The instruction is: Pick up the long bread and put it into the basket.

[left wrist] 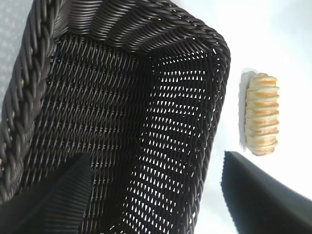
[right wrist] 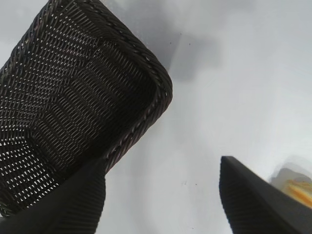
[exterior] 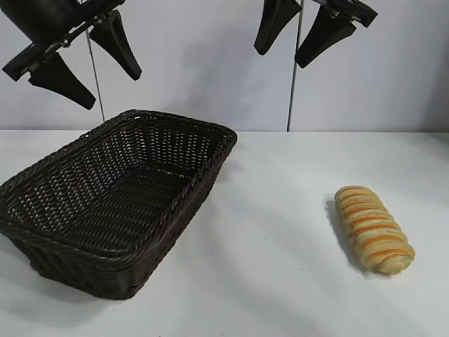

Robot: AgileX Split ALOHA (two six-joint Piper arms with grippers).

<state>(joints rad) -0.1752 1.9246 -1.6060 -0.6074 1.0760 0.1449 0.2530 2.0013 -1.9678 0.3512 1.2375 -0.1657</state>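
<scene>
Long bread (exterior: 373, 229): lay on the white counter (exterior: 280, 281) in the lower right of the exterior frame, its striped side up, one end toward the camera and the other angled back to the left.
Bread and right hand: the right hand (exterior: 310, 27) hung at the upper right of the frame, high above the counter and farther back than the loaf, not touching it.
Basket (exterior: 203, 168): sat on the counter at the left of the frame, well apart from the bread, nothing inside it.
Basket and left hand: the left hand (exterior: 81, 60) hung in the upper left corner, above the basket's far rim and clear of it.
Left wrist view: looked down into the basket (left wrist: 146, 97) and showed the bread (left wrist: 262, 113) beyond its long side wall on the counter, a pairing seen there from above.
Right wrist view: caught the basket's corner (right wrist: 146, 73) and only a sliver of the bread (right wrist: 298, 187) behind one finger (right wrist: 258, 200).
Left hand state: fingers (left wrist: 53, 200) spread wide, holding nothing.
Right hand state: fingers spread wide, holding nothing.
</scene>
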